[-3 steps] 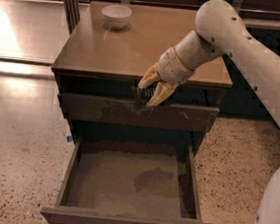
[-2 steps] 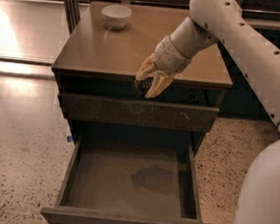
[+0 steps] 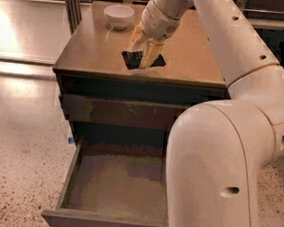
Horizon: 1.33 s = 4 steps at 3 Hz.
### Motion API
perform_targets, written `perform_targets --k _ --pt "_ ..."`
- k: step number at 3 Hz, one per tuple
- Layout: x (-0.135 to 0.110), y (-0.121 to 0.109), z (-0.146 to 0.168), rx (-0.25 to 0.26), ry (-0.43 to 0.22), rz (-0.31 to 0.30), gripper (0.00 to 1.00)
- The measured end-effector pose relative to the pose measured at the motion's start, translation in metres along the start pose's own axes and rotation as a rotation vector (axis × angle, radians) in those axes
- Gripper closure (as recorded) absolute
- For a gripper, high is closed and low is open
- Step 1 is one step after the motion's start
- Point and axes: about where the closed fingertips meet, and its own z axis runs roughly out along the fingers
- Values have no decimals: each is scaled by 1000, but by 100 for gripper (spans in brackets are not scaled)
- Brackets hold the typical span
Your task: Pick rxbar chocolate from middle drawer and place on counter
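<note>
The rxbar chocolate (image 3: 158, 61), a flat bar in a black wrapper, is held a little above the tan-brown counter (image 3: 88, 50), near its front middle. My gripper (image 3: 143, 49) reaches down over it from above, its yellow fingers (image 3: 152, 53) closed across the bar. The bar looks clear of the counter top. The middle drawer (image 3: 114, 188) stands pulled out below, its grey-brown floor bare. My white arm hides the drawer's right side.
A white bowl (image 3: 119, 14) sits at the counter's back left. A scuffed closed drawer front (image 3: 117, 111) is just under the counter top. Speckled terrazzo floor (image 3: 15, 173) lies to the left. My arm's large white link (image 3: 216, 178) fills the right foreground.
My gripper has risen from the front of the cabinet with the bar and moved back over the counter top, holding the bar above it.
</note>
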Motion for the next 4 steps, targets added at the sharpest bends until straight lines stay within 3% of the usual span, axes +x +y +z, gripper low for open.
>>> perform_targets --k 1,2,3,4 --pt "12 -27 -13 78 3 -11 100" --pt "35 -40 -16 185 -43 -22 100" --pt "62 -34 11 213 -112 15 100" --pt "82 -24 42 200 -170 58 100"
